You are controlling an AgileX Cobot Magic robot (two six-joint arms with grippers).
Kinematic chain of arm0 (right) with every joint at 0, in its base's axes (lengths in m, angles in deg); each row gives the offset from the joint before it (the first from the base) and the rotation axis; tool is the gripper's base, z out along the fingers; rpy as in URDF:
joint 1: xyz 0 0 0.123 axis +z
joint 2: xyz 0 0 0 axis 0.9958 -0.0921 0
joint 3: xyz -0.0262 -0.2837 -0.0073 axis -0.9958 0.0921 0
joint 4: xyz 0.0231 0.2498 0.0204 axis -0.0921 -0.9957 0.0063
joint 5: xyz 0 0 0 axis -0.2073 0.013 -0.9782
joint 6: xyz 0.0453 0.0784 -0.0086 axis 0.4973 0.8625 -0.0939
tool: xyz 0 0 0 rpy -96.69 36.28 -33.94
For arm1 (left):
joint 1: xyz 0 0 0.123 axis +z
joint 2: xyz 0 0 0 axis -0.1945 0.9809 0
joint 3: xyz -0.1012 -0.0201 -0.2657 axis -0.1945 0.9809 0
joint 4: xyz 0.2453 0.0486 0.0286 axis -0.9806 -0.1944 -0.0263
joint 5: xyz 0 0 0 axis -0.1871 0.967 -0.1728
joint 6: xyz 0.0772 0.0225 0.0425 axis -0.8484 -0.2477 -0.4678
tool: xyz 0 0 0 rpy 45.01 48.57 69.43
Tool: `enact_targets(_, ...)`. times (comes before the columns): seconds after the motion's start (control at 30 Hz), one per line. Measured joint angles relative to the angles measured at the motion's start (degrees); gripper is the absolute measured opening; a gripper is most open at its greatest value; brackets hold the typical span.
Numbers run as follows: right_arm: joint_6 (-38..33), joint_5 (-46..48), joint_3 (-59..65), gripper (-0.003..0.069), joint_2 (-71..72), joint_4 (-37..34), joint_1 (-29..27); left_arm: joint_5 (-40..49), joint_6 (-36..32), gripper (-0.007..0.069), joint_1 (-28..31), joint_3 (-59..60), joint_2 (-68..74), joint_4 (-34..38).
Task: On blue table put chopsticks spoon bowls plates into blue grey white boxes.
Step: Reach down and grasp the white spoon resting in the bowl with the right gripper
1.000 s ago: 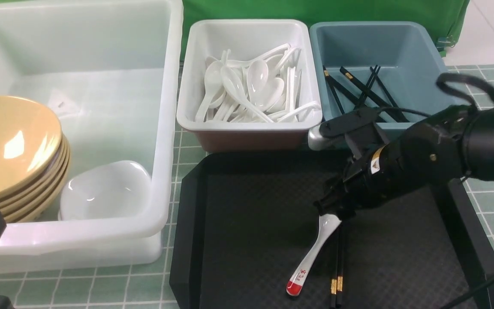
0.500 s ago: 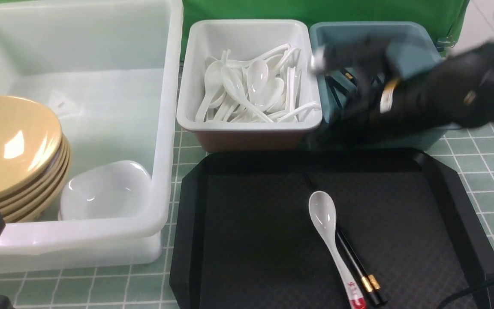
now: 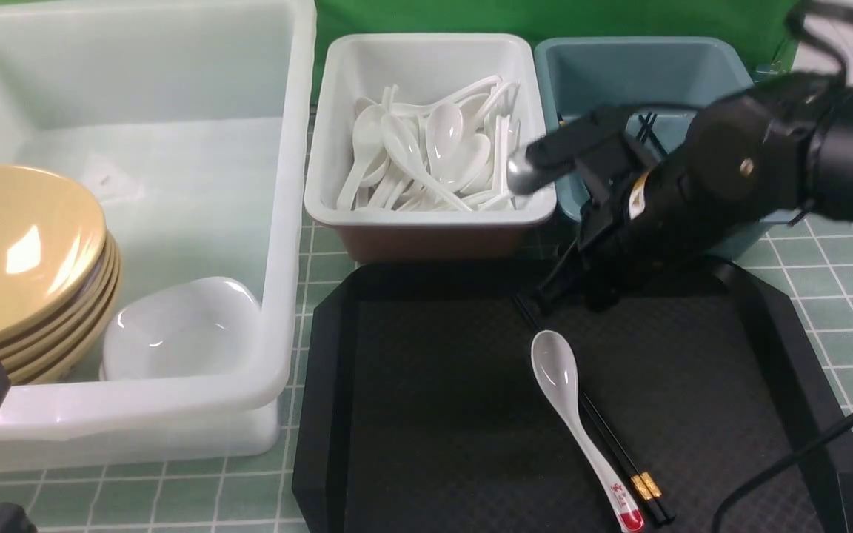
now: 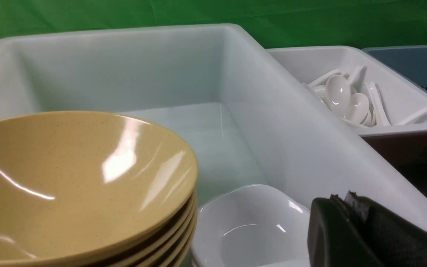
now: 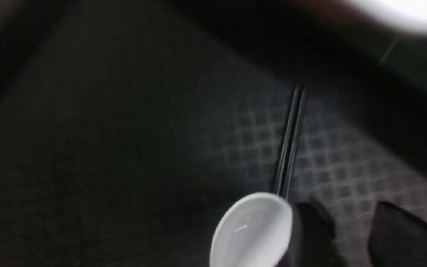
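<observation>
The spoon (image 3: 573, 411) with the red handle tip lies on the black tray (image 3: 426, 414), and a pair of chopsticks (image 3: 623, 463) lies against its right side. My right gripper (image 3: 545, 300) hangs low over the tray's back part, just behind the spoon's bowl (image 5: 252, 233). It is open, and bare tray shows between its fingers (image 5: 311, 231). The chopsticks (image 5: 289, 141) run past them. Stacked tan bowls (image 3: 19, 252) and a white plate (image 3: 182, 326) sit in the large translucent tub (image 3: 175, 74). My left gripper (image 4: 341, 198) is shut beside that tub's front corner.
The white bin (image 3: 426, 59) holds several plain white spoons (image 3: 445, 141). The blue-grey bin (image 3: 619, 66) stands partly behind my right arm, with black sticks (image 3: 646, 124) showing inside. The blue table (image 3: 841, 296) surrounds the tray and boxes. A black cable (image 3: 789, 463) crosses the tray's right front corner.
The right arm left the spoon's bowl, swung up over the blue-grey bin, and has come back down behind the spoon. Spoon and chopsticks now point to the front right.
</observation>
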Motion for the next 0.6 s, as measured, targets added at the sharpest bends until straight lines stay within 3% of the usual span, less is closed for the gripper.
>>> enact_targets(0.13, 0.00, -2.73, 0.83, 0.0337, -4.08, -0.38, 0.06, -2.24, 0.04, 0.0004, 0.00, 1.03, 0.00, 0.00)
enact_targets(0.27, -2.01, -2.96, 0.90, 0.0295, -7.13, -3.03, 0.25, -3.04, 0.04, 0.0004, 0.00, 1.10, 0.00, 0.00)
enact_targets(0.33, -3.30, -2.79, 0.90, 0.0253, -7.84, -4.38, 0.73, -3.09, 0.04, 0.0004, 0.00, 1.15, 0.00, 0.00)
enact_targets(0.47, -6.07, -2.53, 0.90, 0.0081, -7.52, -6.45, 1.57, -3.09, 0.04, 0.0004, 0.00, 1.20, 0.00, -0.19)
enact_targets(0.6, -7.04, -1.01, 0.74, 0.0071, -6.08, -6.57, 1.69, -3.20, 0.04, 0.0004, 0.00, 1.20, 0.00, -0.22)
